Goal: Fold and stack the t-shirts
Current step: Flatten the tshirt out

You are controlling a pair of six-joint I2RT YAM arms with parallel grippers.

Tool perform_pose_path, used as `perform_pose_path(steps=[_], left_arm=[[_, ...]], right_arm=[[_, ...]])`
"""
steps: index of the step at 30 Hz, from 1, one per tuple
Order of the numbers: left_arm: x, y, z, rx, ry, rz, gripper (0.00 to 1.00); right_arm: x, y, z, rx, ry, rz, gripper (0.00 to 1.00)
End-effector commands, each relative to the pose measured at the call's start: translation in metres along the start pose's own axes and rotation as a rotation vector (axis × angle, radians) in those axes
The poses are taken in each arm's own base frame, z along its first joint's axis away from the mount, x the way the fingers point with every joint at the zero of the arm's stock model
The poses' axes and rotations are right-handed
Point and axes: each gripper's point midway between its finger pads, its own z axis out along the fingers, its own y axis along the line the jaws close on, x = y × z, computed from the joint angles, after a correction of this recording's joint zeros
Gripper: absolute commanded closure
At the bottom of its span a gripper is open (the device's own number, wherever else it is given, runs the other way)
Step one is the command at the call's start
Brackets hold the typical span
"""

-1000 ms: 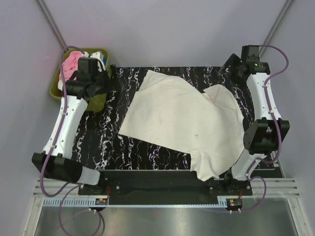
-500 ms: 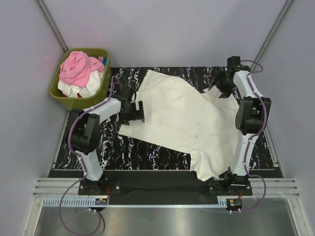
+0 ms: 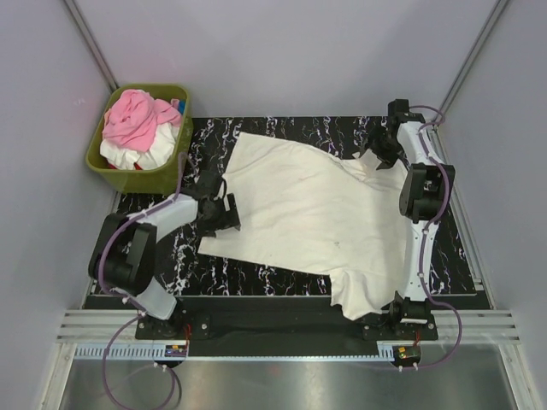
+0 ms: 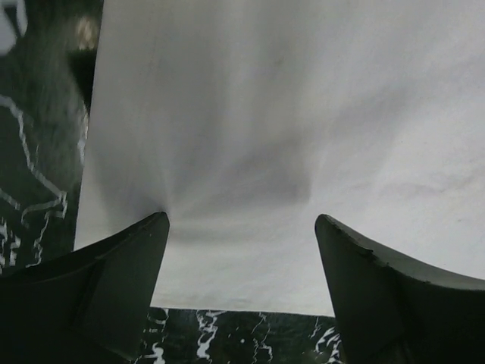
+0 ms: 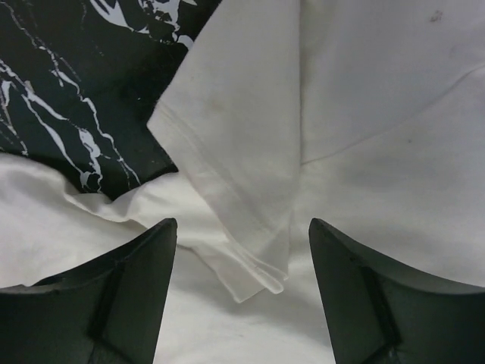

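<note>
A cream t-shirt (image 3: 308, 205) lies spread across the black marbled table (image 3: 248, 278), its lower end hanging over the near edge. My left gripper (image 3: 224, 212) is low at the shirt's left edge. In the left wrist view it (image 4: 241, 224) is open, fingertips (image 4: 129, 273) pressed on the cloth (image 4: 265, 114) just inside the hem, creases fanning from the left tip. My right gripper (image 3: 379, 154) sits at the far right. It (image 5: 242, 227) is open, straddling a folded-over sleeve (image 5: 235, 152). Pink (image 3: 137, 120) and white (image 3: 141, 155) t-shirts are piled in the basket.
The olive-green basket (image 3: 128, 175) stands off the table's far left corner. Grey walls close in the back and both sides. Bare marbled tabletop (image 5: 68, 91) shows beyond the sleeve and along the near edge (image 4: 242, 337) under the shirt's hem.
Both arms swung down onto the shirt: the left from the basket to the left hem, the right to the far sleeve. The shirt's left side has shifted slightly left.
</note>
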Motion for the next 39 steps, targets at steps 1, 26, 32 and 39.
perform_pose_path(steps=[1, 26, 32, 39], left_arm=[[0.055, 0.030, -0.014, -0.083, 0.086, -0.073, 0.14], [0.083, 0.021, -0.037, 0.072, -0.096, -0.048, 0.08], [0.094, 0.029, -0.021, 0.080, -0.111, -0.056, 0.10], [0.095, 0.025, -0.009, 0.118, -0.132, -0.076, 0.13]], right_arm=[[-0.015, 0.006, -0.006, 0.009, -0.043, -0.035, 0.23], [0.020, 0.035, -0.016, -0.126, 0.041, -0.105, 0.40], [0.024, 0.026, -0.003, -0.083, 0.059, -0.112, 0.50], [0.018, 0.011, 0.000, 0.004, 0.042, -0.140, 0.55]])
